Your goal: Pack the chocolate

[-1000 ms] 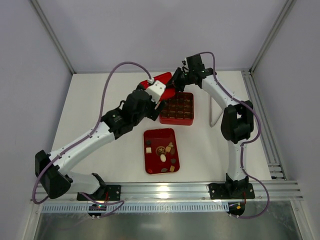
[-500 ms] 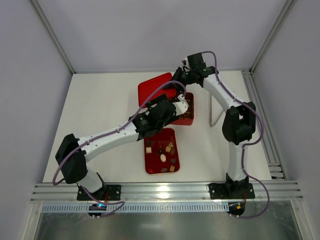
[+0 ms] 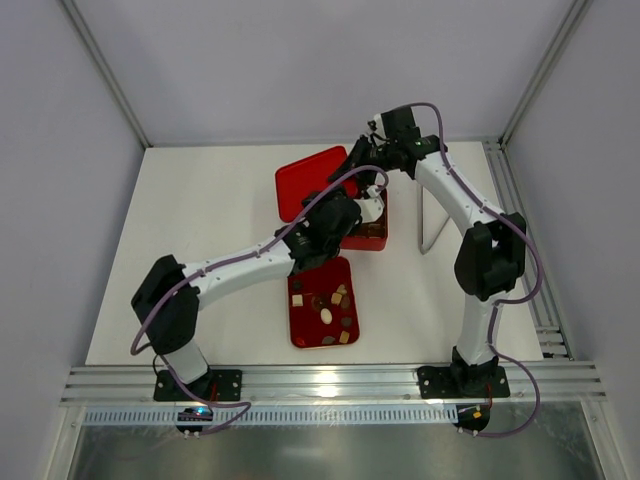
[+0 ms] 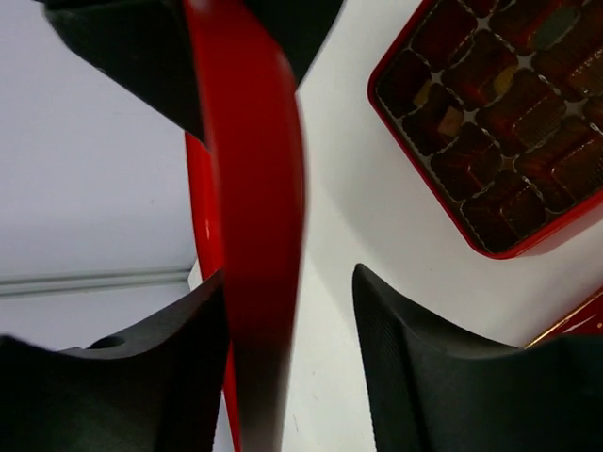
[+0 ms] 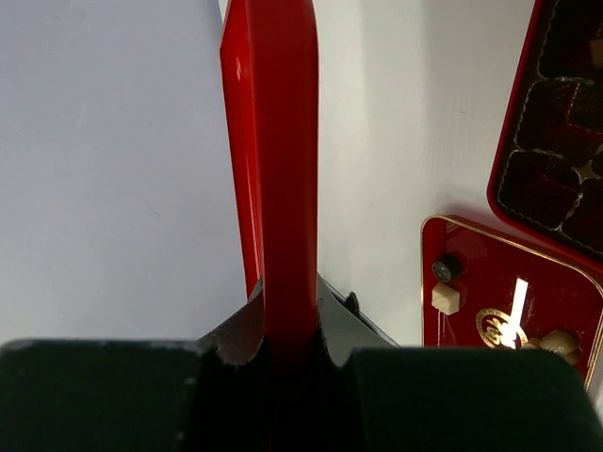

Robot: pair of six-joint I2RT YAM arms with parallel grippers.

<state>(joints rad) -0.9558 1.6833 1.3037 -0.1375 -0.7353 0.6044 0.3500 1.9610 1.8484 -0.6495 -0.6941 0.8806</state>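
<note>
Small brown, tan and cream chocolate pieces [image 3: 327, 316] lie in the flat red tray [image 3: 312, 272]; some of them [image 5: 445, 298] show in the right wrist view. A few more sit in the gridded red box [image 4: 523, 104]. A red lid [image 3: 305, 182] stands tilted behind the box. My right gripper [image 3: 352, 163] is shut on its far edge [image 5: 283, 141]. My left gripper [image 4: 292, 278] is open and straddles the lid's rim [image 4: 250, 188]: the left finger touches it, the right finger stands apart. In the top view the left gripper [image 3: 370, 203] hides much of the box [image 3: 378, 232].
The tray [image 5: 490, 273] lies just in front of the box near the table's middle. A thin metal frame [image 3: 432, 225] stands right of the box beside the right arm. White walls close the table at the back and sides.
My left arm has swung right and forward over the box to the lid's edge, and its jaws have narrowed around the rim. The right gripper keeps its hold on the lid.
</note>
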